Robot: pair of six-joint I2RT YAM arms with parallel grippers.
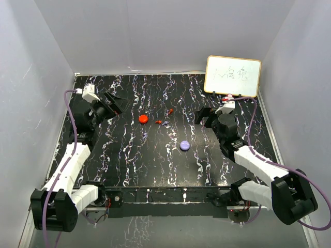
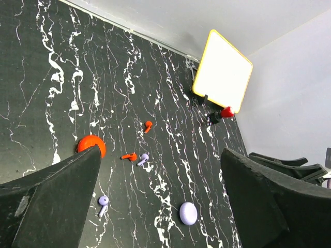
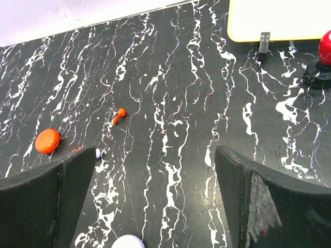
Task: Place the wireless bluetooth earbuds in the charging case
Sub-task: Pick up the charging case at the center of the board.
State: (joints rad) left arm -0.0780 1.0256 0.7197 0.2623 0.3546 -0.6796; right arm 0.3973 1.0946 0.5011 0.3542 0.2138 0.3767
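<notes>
A round red case (image 1: 143,118) and a round pale purple case (image 1: 184,145) lie shut on the black marbled table. Two red earbuds (image 1: 169,110) (image 1: 159,122) and a purple earbud (image 1: 164,124) lie between them; another purple earbud (image 1: 145,135) lies below the red case. The left wrist view shows the red case (image 2: 92,145), red earbuds (image 2: 148,125) (image 2: 129,156), purple earbuds (image 2: 143,158) (image 2: 103,202) and the purple case (image 2: 188,213). My left gripper (image 1: 121,105) (image 2: 160,155) is open and empty, left of the red case. My right gripper (image 1: 201,116) (image 3: 155,150) is open and empty, up and right of the purple case (image 3: 128,242).
A yellow-framed whiteboard (image 1: 232,76) stands at the back right, with a small red-topped stand (image 3: 325,46) in front of it. Grey walls close in the table on the left, back and right.
</notes>
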